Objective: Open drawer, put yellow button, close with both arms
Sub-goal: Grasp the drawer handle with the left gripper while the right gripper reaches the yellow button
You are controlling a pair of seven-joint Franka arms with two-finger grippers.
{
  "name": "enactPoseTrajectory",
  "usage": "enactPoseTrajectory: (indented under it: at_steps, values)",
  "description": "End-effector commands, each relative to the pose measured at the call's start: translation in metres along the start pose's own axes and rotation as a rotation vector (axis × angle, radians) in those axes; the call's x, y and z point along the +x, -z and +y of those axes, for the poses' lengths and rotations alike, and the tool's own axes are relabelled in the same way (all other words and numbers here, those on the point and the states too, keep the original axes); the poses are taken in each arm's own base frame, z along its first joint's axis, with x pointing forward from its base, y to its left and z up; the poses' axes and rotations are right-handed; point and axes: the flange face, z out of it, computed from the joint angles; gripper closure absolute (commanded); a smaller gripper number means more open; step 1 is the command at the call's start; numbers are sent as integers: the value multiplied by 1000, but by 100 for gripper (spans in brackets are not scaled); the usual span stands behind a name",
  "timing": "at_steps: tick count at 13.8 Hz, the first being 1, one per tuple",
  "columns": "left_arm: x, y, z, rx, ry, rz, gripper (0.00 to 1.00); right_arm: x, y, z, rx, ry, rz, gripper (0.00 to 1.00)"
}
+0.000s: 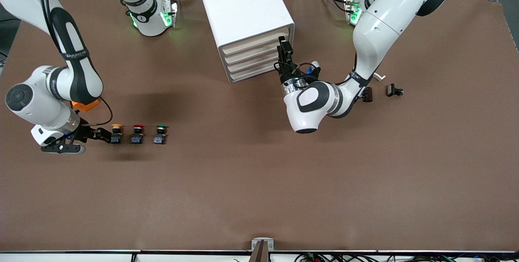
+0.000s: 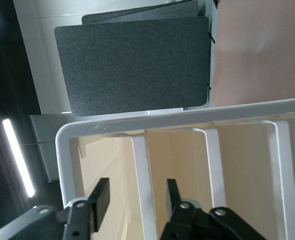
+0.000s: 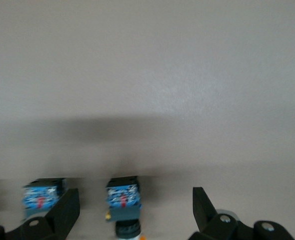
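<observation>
The drawer [image 1: 257, 42], topmost of four, sat closed in the white cabinet [image 1: 243, 6]. The left gripper [image 1: 284, 49] hovered at its front edge, jaws half open and closing. The yellow button [image 1: 116, 133] ended a row of three buttons on open surface [image 1: 259, 181], between the right gripper's [image 1: 106, 135] released jaws.

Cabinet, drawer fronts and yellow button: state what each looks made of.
Cabinet: likely plastic, white and smooth with rounded edges and a soft sheen.
Drawer fronts: matte cream panels, probably plastic or coated board; the look leaves it open.
Yellow button: moulded plastic by its look, a yellow-orange cap on a black and blue body.
The left gripper is at the drawer fronts, the right gripper at the yellow button.
</observation>
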Motion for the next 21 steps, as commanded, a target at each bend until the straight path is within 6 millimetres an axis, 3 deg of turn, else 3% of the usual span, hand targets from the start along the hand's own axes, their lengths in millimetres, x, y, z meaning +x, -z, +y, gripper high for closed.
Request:
enactPoseTrajectory:
  at_steps: [1, 6, 12, 18, 19, 21]
  values:
    - [-5, -6, 4, 32, 39, 5, 55, 2, -18, -4, 13, 17, 3, 0]
    - [-12, -20, 13, 48, 47, 26, 67, -7, -35, -11, 17, 29, -27, 0]
    - [-14, -24, 13, 49, 68, 33, 98, -22, -50, -15, 23, 30, -62, 0]
    - [-11, -17, 12, 46, 69, 22, 100, -26, -61, -17, 25, 35, -80, 0]
    - [-10, -15, 11, 46, 70, 20, 100, -26, -60, -18, 25, 36, -78, 8]
    - [-3, -4, 11, 39, 71, 1, 100, -24, -60, -23, 25, 44, -78, 40]
